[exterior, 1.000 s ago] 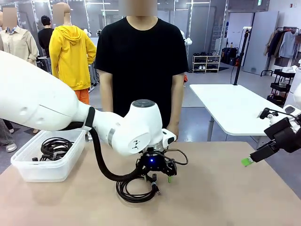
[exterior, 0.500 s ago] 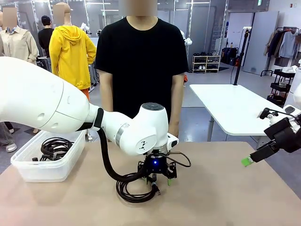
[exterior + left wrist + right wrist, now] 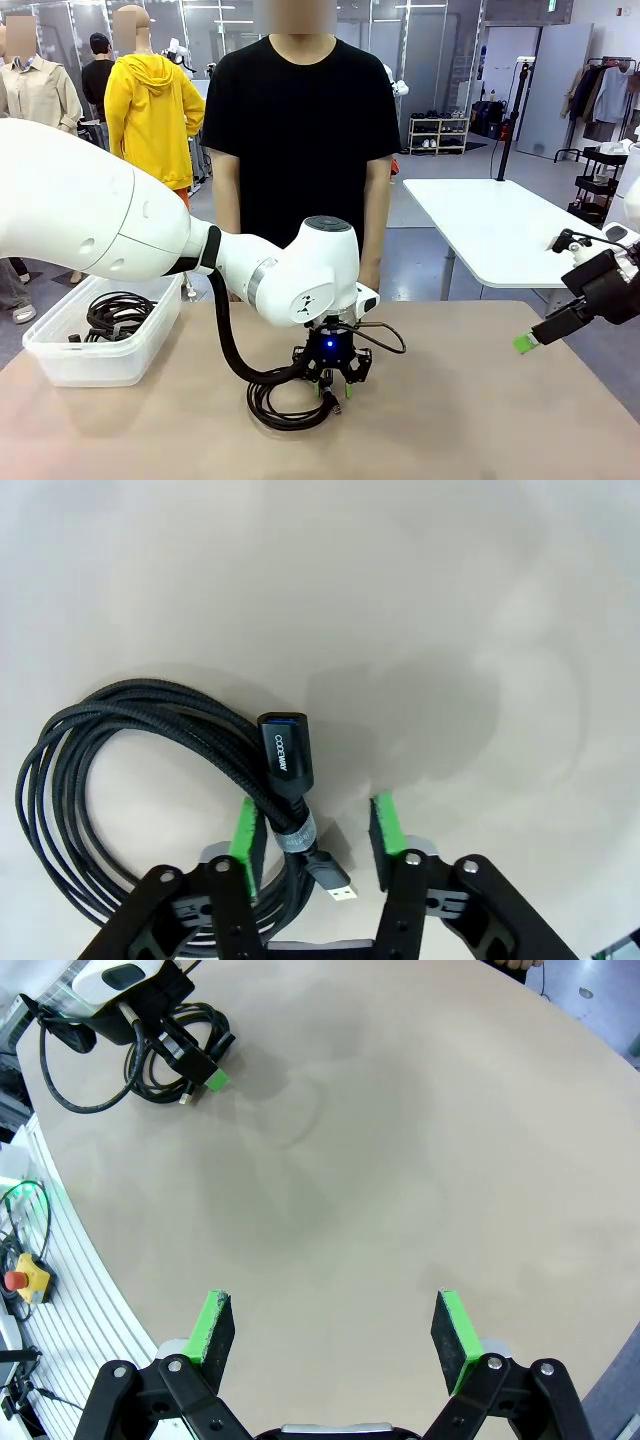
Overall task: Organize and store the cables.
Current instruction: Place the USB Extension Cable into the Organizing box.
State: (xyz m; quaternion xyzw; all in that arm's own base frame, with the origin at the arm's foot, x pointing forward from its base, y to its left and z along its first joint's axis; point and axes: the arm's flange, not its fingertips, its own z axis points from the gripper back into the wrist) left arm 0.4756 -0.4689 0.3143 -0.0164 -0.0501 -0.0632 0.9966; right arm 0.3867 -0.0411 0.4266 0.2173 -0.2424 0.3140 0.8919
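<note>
Two-arm rig, so started with the close stuff. Found the left gripper point(image 3: 312, 825) closing around a coiled black cable point(image 3: 80, 760), right at the spot where the plug ends were bundled together. Caught one green pad point(image 3: 246, 840) pressed against the bundle, with a bit of gap beside the other pad in the wrist view. Saw that coil lying flat on the tan table point(image 3: 480, 420), near the middle, just under the left arm's wrist. Spotted the right gripper point(image 3: 330, 1325) hovering over bare tabletop off on the right side, jaws spread wide, holding nothing. Further back by the left edge, noticed a clear plastic bin point(image 3: 45, 365) with more black cables point(image 3: 115, 312) coiled inside. Beyond the far edge, saw a person point(image 3: 300, 130) in a black t-shirt standing, facing the table, arms down.
</note>
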